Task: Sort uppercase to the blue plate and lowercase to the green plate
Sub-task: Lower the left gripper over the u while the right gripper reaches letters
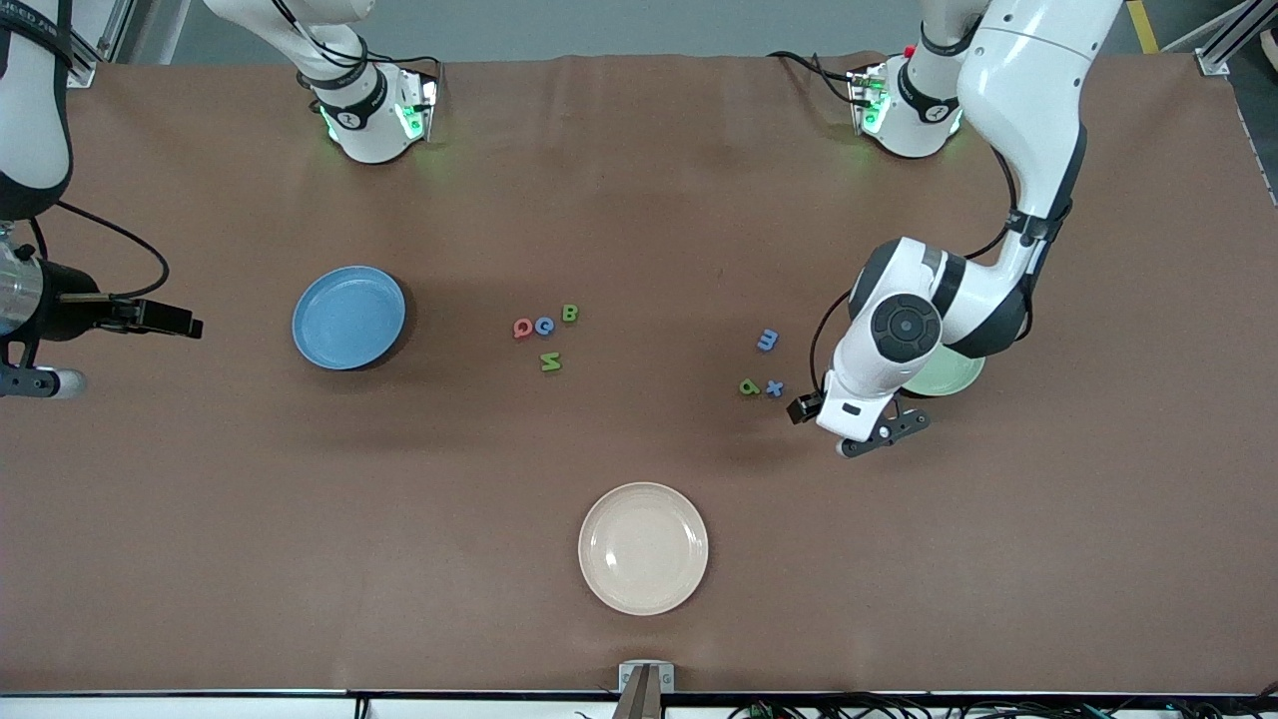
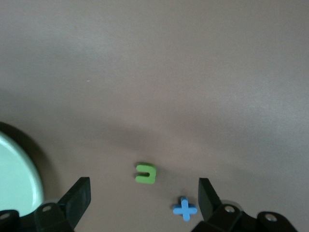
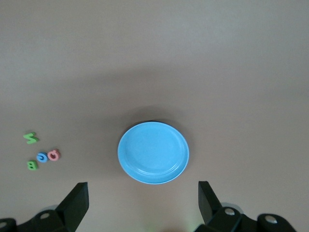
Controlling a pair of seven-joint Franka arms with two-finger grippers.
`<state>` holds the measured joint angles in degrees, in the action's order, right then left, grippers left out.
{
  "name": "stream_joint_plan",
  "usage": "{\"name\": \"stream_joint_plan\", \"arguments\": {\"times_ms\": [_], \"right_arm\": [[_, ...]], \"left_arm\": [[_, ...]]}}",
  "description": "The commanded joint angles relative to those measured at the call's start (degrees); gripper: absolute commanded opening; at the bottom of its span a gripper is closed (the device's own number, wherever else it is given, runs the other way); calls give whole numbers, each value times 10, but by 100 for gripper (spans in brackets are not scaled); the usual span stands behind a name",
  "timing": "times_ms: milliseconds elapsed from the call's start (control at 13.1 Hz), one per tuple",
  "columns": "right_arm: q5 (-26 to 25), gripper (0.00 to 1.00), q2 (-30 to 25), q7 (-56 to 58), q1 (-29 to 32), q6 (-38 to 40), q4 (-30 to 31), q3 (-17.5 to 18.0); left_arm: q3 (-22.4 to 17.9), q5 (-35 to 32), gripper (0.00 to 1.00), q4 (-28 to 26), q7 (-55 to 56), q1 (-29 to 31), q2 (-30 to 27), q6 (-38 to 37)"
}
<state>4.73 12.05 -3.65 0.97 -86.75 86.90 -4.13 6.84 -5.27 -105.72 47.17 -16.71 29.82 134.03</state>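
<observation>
Left tool released over table by green plate; right tool released, moving at table edge.

even, fairly bright overhead light on the matte brown surface; soft broad shadows lie under the arms and beside the blue plate. green base lamps tint the surface nearby. both wrist views show mild softness, no glare.
</observation>
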Motion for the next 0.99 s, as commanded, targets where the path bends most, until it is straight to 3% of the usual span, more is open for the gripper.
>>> {"name": "stream_joint_plan", "arguments": {"times_ms": [0,152,457,685,914], "right_arm": [[19,100,-18,-96,-17,-2,26,3],[34,100,-17,-180,-18,2,26,2],[32,100,-19,-228,-32,5,53,2],[30,100,-27,-339,-83,-20,78,2],[31,100,-33,-421,-129,-115,143,3]], "left_arm": [[-2,-12,90,-26,23,-2,-3,40],[-2,-12,83,-33,34,-3,2,55],[-2,-12,68,-48,35,-3,11,73],[-2,-12,68,-58,35,-3,17,90],[-2,-12,67,-67,35,-4,20,109]]}}
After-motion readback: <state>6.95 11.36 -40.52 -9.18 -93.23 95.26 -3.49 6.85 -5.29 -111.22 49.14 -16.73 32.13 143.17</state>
